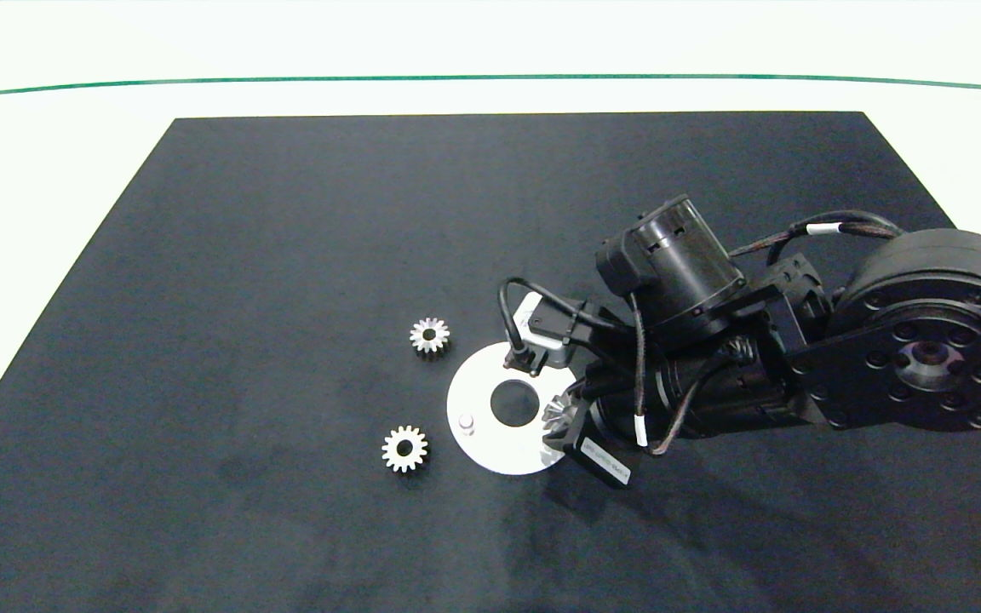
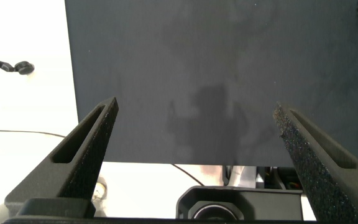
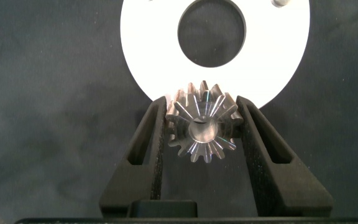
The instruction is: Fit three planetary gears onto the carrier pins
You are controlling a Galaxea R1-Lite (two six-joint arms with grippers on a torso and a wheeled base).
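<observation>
The right claw point(image 3: 202, 127) pinches one planetary gear point(image 3: 202, 129) between its fingers, held over the edge of the white carrier disc point(image 1: 478, 387) on the side toward the arm. Two carrier pins stand visible on the disc. Two further planetary gears point(image 1: 429, 335) point(image 1: 405, 449) lie flat on the dark surface point(image 1: 286, 255) just beside the disc. The left claw point(image 2: 194, 134) is spread wide over the mat's edge, holding nothing.

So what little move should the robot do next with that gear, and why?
Probably nudge the held gear sideways until its hole sits over a pin, then lower it. The right gripper grips the gear at the disc's edge, and no gear is on a pin yet. Two more gears wait on the mat.
</observation>
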